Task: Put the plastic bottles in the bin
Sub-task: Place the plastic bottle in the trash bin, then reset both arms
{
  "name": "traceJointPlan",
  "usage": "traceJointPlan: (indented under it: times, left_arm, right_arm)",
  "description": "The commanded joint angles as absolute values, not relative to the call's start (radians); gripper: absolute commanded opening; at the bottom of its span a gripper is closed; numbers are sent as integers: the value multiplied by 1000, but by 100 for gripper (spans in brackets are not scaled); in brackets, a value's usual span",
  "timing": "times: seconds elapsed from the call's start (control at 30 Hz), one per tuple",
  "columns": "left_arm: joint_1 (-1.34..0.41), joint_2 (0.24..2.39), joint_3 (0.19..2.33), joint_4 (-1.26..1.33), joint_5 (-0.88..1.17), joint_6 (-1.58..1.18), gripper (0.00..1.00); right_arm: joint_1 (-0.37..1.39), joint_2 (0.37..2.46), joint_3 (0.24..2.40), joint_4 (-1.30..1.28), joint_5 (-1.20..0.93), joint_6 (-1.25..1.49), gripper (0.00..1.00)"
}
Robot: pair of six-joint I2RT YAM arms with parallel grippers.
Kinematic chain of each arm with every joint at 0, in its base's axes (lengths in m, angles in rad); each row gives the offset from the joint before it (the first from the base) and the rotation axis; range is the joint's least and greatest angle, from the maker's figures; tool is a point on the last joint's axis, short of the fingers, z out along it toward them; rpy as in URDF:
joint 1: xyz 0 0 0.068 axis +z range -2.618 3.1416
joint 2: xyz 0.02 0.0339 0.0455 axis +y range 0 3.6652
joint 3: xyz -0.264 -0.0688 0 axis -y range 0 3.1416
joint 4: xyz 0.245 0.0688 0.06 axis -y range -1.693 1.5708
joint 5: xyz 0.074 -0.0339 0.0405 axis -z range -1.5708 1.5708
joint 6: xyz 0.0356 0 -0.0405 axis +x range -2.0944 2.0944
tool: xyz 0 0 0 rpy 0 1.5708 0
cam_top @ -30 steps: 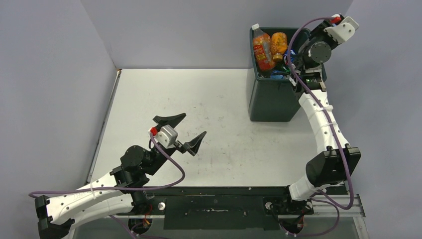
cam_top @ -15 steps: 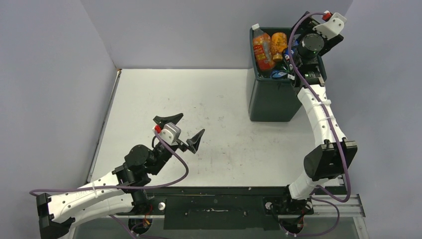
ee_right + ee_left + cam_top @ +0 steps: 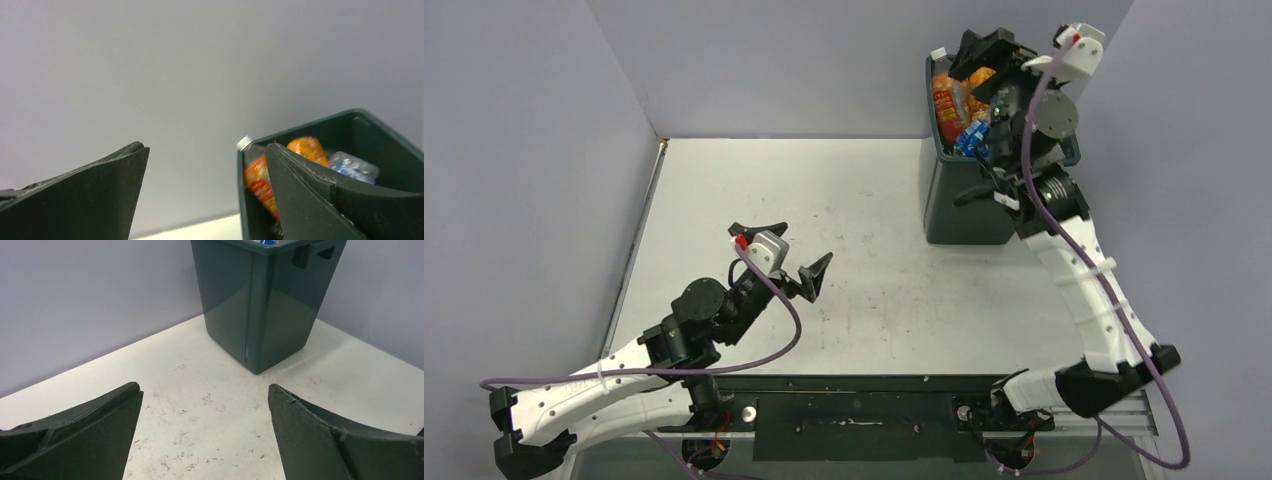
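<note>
The right arm's fingers point(image 3: 986, 50) have just sprung wide apart and hold nothing. A second ago they were nearly shut and sunk among the load, so we judge that a bottle has been let go inside the tall dark green rectangular plastic bin point(image 3: 964, 210), which stands at about one o'clock on the scuffed white desk point(image 3: 824, 190). Since then that wrist has lifted above the flared rim. The small plastic drink bottles point(image 3: 946, 100), orange, blue and clear, are heaped up to the rim. The left arm's fingers point(image 3: 792, 255), spread fully and empty, hover just left of the desk's middle, having barely moved. We see no bottle left on the desk, so the task looks all but finished.
</note>
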State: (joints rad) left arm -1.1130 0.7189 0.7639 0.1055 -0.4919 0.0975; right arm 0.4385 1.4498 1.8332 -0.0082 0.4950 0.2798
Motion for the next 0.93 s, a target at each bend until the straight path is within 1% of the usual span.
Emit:
traceJointPlan:
  times: [0.0,0.1,0.2,0.27,0.4,0.53,0.67,0.9]
  left_arm:
    - [-1118,693,780,70,-561,64,96]
    - [-1120,701,774,85,-671,33,96]
    - [-1121,737,783,70,-843,-52,96]
    - [-1120,772,803,24,-955,-121,96]
    - [-1129,826,825,-69,-1114,-221,96]
    - [-1143,854,821,-63,-1166,-231,96]
    - [-1169,853,814,-56,-1182,-266,96]
    - [-1190,836,811,-55,-1189,-307,96]
  right_arm:
    - [463,1237,1634,-22,256,425,90]
    - [477,1137,1468,-27,80,481,90]
    - [494,1057,1304,-44,-117,509,90]
    - [509,1015,1219,-90,-191,522,90]
    - [551,882,994,-119,-169,567,90]
    - [559,705,806,-66,-90,563,90]
    - [560,591,749,-84,-11,550,90]
    - [560,572,733,-107,-4,531,90]
